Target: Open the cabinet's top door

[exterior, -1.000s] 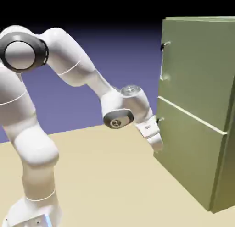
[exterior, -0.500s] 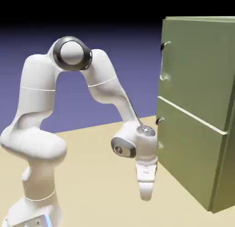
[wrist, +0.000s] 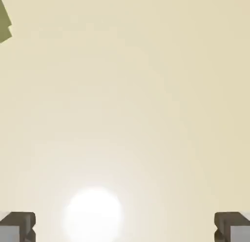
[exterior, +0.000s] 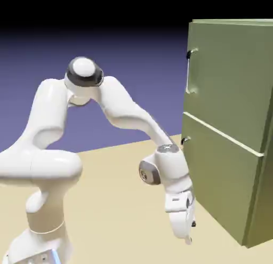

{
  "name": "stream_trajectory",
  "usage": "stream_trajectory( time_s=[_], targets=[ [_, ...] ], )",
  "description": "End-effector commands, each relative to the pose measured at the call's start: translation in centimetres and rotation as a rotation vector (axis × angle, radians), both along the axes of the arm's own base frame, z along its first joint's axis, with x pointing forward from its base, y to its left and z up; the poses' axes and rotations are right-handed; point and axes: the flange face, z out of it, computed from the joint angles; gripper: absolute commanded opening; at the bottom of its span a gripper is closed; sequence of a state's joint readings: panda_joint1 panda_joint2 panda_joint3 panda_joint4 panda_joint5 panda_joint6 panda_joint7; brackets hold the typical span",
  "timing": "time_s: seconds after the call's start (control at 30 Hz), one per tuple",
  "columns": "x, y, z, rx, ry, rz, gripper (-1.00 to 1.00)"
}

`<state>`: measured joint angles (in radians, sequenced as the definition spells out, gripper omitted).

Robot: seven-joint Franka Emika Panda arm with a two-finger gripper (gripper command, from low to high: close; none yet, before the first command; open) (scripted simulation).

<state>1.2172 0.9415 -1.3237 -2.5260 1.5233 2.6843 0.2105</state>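
Pointing down over the pale tan table (exterior: 117,204), the white arm's grey-tipped jaws (wrist: 125,227) stood wide apart with nothing between them. The tall olive-green box-shaped cabinet (exterior: 224,167) stood at the exterior view's right, its flat upper door (exterior: 232,81) closed above the shorter lower door (exterior: 218,177), its pale vertical bar handle (exterior: 187,73) well above the jaws.

Olive-green cabinet (exterior: 224,135), upright, its top door (exterior: 229,81) shut.
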Motion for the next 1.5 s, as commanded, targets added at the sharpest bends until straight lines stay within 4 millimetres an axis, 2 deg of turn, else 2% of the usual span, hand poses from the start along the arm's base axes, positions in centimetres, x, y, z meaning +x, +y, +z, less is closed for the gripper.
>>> stream_trajectory(
  time_s=[0.0, 0.17, 0.3, 0.4, 0.5, 0.6, 0.67, 0.7, 0.73, 0.87, 0.9, 0.93, 1.17, 1.47],
  targets=[
    [0.5, 0.2, 1.2, -0.026, -0.036, 0.008, 0.00],
    [3.0, 2.9, 7.8, -0.146, -0.245, 0.083, 0.00],
    [4.7, 7.3, 13.9, -0.225, -0.441, 0.188, 0.00],
    [5.3, 11.8, 18.7, -0.271, -0.599, 0.293, 0.00],
    [5.0, 17.4, 23.4, -0.304, -0.765, 0.419, 0.00],
    [3.5, 23.9, 27.9, -0.323, -0.936, 0.564, 0.00],
    [1.7, 28.6, 30.7, -0.328, -1.052, 0.671, 0.00],
    [1.2, 29.7, 31.3, -0.328, -1.079, 0.697, 0.00],
    [1.2, 29.7, 31.3, -0.328, -1.079, 0.697, 0.00],
    [6.2, 29.4, 31.3, -0.328, -1.079, 0.697, 0.00],
    [6.2, 29.4, 31.3, -0.328, -1.079, 0.697, -1.00],
    [6.2, 29.4, 31.3, -0.328, -1.079, 0.697, -1.00],
    [-0.2, 26.6, 31.3, -0.233, -1.117, 0.856, -1.00],
    [-7.8, 20.9, 31.3, -0.099, -1.160, 1.070, -1.00]
  ],
)
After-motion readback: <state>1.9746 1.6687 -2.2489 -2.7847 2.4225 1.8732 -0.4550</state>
